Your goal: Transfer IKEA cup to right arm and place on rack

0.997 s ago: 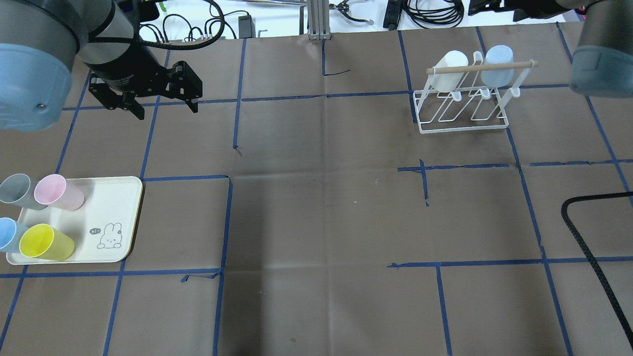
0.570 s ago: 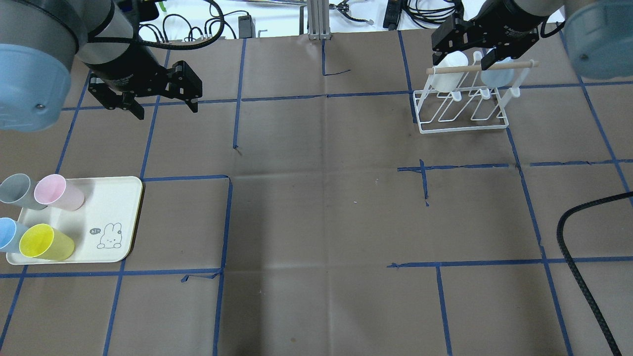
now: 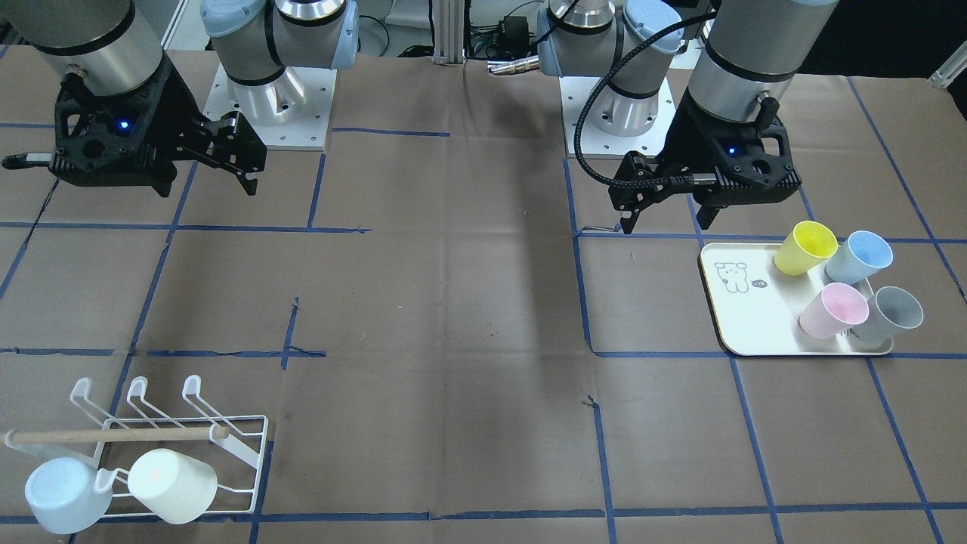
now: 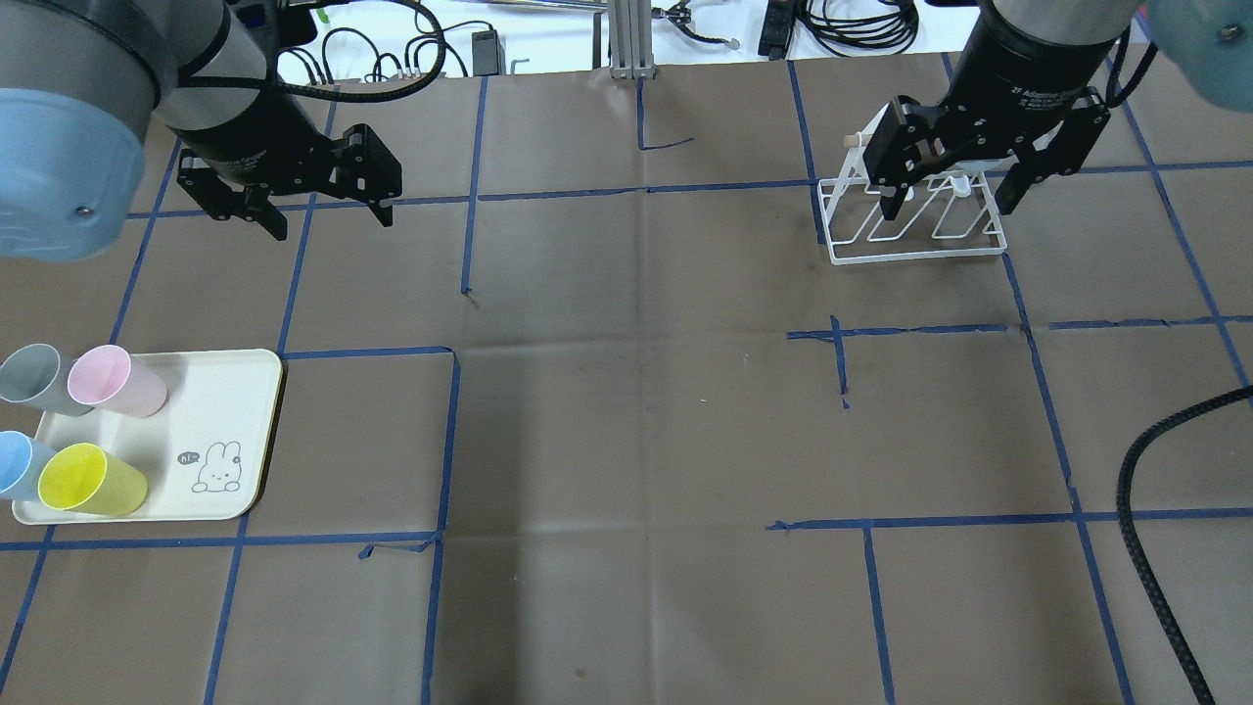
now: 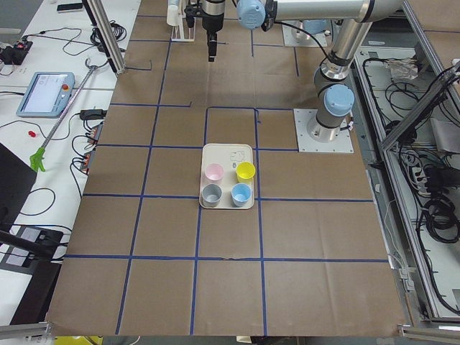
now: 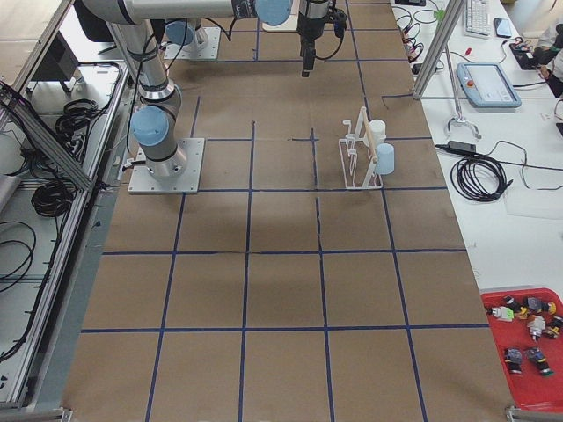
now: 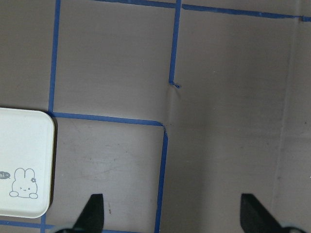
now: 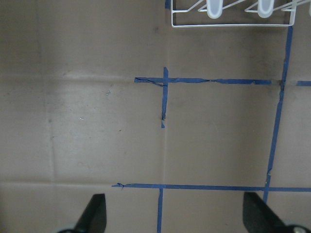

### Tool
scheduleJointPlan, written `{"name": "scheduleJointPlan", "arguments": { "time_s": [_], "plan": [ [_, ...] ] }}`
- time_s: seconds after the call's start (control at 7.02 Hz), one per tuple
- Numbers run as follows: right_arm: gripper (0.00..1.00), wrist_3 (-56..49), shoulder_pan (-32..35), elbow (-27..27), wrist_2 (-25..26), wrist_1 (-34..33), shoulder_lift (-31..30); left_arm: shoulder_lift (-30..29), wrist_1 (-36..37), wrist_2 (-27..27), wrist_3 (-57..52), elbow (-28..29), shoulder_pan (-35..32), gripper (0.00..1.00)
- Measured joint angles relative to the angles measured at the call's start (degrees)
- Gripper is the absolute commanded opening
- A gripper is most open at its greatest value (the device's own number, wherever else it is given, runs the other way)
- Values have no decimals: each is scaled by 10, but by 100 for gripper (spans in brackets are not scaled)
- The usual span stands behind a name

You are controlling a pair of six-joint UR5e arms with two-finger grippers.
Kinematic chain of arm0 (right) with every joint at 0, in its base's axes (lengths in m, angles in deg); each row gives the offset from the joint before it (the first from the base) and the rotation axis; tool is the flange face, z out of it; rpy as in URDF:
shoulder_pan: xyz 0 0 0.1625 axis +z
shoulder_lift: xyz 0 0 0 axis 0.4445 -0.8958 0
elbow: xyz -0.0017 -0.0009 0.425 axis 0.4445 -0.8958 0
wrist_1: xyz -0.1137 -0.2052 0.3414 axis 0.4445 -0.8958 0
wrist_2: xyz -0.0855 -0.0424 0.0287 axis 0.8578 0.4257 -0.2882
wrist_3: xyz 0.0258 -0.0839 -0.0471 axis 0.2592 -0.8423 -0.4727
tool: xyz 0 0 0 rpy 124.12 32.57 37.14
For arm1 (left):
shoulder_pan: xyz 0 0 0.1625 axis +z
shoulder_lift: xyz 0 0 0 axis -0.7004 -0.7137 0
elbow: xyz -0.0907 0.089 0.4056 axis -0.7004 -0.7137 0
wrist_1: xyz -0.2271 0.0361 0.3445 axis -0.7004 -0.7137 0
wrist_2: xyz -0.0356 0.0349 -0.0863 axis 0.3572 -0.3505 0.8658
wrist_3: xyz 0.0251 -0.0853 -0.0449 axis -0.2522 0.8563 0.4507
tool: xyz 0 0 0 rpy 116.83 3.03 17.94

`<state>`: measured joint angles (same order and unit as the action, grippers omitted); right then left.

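Note:
Several IKEA cups lie on the cream tray (image 4: 230, 392) at the left: yellow (image 4: 90, 480), pink (image 4: 117, 380), grey (image 4: 27, 376) and pale blue (image 4: 14, 462). My left gripper (image 4: 331, 213) hangs open and empty above the table, beyond the tray. My right gripper (image 4: 948, 206) is open and empty high above the table on my side of the white wire rack (image 4: 920, 253), covering the rack's top in the top view. The front view shows a white cup (image 3: 172, 483) and a pale blue cup (image 3: 64, 495) hung on the rack (image 3: 253, 446) under its wooden dowel (image 3: 113, 435).
A ribbed black cable (image 4: 1140, 509) loops over the table's right edge. Blue tape lines grid the brown paper cover. Cables and a metal post (image 4: 631, 39) lie past the far edge. The right wrist view catches only the rack's near rim (image 8: 228, 24).
The right arm has swung in from the far right corner and moved toward the robot, drawing back from the rack with its gripper open. The left arm has not moved.

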<state>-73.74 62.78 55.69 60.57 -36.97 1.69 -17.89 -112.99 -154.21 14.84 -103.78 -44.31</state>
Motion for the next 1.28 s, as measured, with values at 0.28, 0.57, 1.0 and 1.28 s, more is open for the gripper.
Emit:
{"name": "scheduleJointPlan", "arguments": {
  "time_s": [0.28,0.57,1.0,1.28],
  "plan": [
    [100,62,17,14,14,-5,-6,-2,0,0,0,-1,0,100],
    [100,82,22,35,3,-25,-15,-4,0,0,0,-2,0,100],
    [100,44,24,50,-4,-54,-28,-6,1,0,0,-2,0,100],
    [100,33,25,53,-8,-56,-29,-6,0,0,0,-1,0,100]
  ]
}}
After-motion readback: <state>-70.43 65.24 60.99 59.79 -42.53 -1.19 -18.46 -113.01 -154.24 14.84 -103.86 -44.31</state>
